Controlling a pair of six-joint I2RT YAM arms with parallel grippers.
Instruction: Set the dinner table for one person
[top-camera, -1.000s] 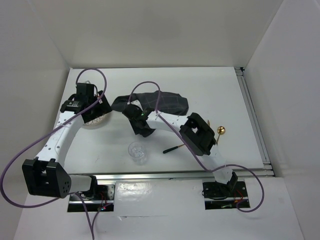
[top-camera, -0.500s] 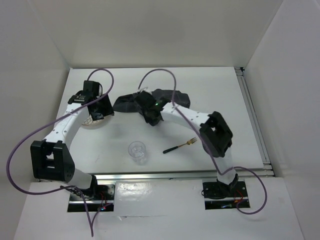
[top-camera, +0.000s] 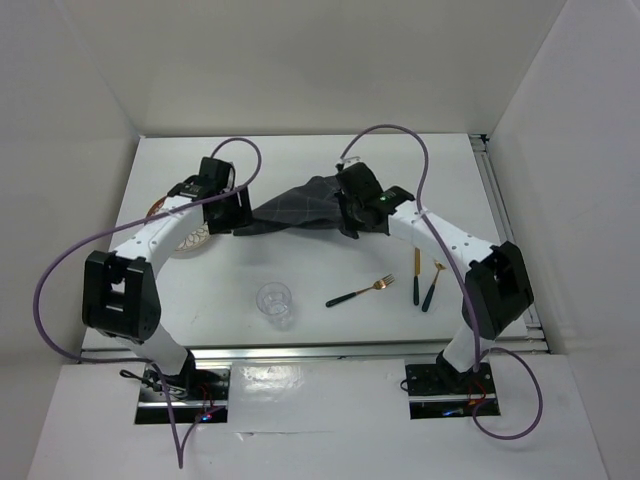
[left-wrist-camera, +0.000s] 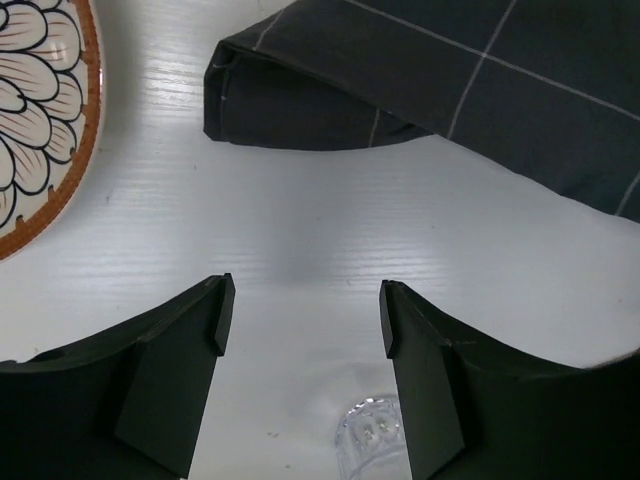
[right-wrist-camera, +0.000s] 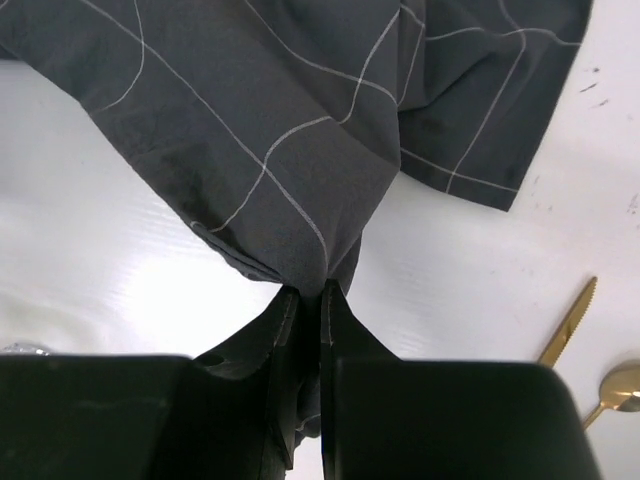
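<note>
large flat plain white rectangular dinner table, level, silver rails along its near and right edges

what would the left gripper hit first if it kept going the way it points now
Probably the table top: the cloth's folded corner lies ahead of the open left gripper, with only bare table between. The gripper is angled steeply down, so the table comes first.

Lab booth: white walls, railed table
</note>
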